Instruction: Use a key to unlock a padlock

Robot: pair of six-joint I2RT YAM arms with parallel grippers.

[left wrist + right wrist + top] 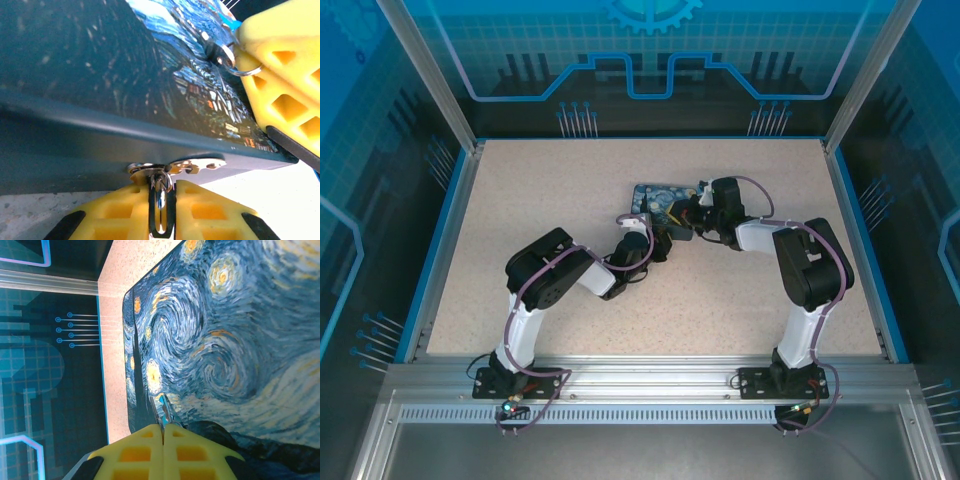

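Observation:
The dark blue swirl-printed box (pixel 658 196) lies mid-table with the left gripper at its near edge and the right one over its top. My left gripper (pixel 162 189) is partly open around a shiny metal loop (pixel 161 205). The loop joins a small brass-tinted piece (pixel 136 170), apparently the padlock, pressed against the box's lower edge (pixel 100 125). A jagged silvery bit (pixel 197 164) lies beside it. My right gripper (pixel 163 428) is shut on a thin silvery key (pixel 167 412) over the box top (pixel 225 330). In the left wrist view the key's head (pixel 223 53) with its wire ring sticks out of the right fingers (pixel 280 55).
The speckled beige table (pixel 550 190) has free room left of and behind the box. A blue rim and metal posts (pixel 460 190) bound the table, with printed blue panels beyond. The two arms (pixel 560 275) meet closely at the box.

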